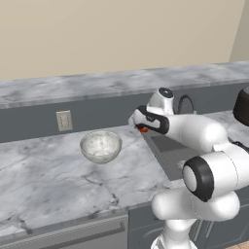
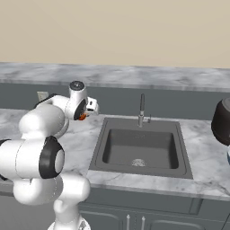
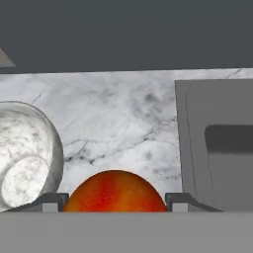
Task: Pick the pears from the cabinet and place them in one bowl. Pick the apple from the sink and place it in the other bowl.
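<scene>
- The apple is pinched between the claw fingers.
- The claw is held above the tabletop, between glass bowl and sink.

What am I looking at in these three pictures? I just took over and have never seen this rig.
It is a white robot arm on a drivable base, in a rendered kitchen. Two pictures come from cameras on the base, behind the arm to its left and right. The third comes from a camera on the hand, looking along the gripper. The gripper is shut on the apple, the red-orange fruit between its fingertips, and holds it above the marble counter, between the sink and the clear glassy bowl. The bowl stands empty on the counter, left of the sink. A dark rounded object sits at the right edge; I cannot tell what it is.
</scene>
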You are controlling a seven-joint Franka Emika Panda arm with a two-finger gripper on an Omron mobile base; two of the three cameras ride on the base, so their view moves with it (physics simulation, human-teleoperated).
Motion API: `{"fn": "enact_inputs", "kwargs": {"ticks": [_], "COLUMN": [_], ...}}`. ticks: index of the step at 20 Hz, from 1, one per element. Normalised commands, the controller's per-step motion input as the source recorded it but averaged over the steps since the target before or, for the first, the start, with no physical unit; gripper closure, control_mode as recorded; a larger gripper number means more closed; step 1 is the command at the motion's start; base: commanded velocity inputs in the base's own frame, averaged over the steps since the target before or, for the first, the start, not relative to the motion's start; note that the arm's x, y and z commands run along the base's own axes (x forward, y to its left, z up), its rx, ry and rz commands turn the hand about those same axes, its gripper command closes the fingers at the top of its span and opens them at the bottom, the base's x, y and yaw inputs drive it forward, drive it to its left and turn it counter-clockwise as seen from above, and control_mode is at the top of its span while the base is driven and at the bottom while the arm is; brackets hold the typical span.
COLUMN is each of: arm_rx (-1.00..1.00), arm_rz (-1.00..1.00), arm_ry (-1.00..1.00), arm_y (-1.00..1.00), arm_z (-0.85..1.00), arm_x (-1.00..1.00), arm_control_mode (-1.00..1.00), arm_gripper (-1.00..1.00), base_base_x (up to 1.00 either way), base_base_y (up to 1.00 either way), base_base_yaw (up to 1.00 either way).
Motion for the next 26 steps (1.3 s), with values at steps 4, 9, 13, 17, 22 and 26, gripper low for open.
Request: {"fn": "enact_inputs", "kwargs": {"ticks": [4,9,13,17,22,26], "arm_rx": [-0.03,-0.10,-0.11,-0.06,-0.01,-0.04], "arm_rz": [0.21,0.12,0.04,0.03,0.03,0.01], "arm_ry": [0.05,0.03,0.00,0.00,0.00,0.00], "arm_y": [0.48,0.53,0.52,0.49,0.50,0.42], "arm_z": [0.27,0.13,0.07,0.03,-0.03,-0.17], "arm_x": [0.00,0.00,0.00,0.00,0.01,0.05], "arm_control_mode": [-1.00,-1.00,-1.00,-1.00,-1.00,-1.00], "arm_gripper": [1.00,1.00,1.00,1.00,1.00,1.00], "base_base_x": [0.00,0.00,0.00,0.00,0.00,0.00], "base_base_y": [0.00,0.00,0.00,0.00,0.00,0.00], "base_base_yaw": [0.00,0.00,0.00,0.00,0.00,0.00]}}
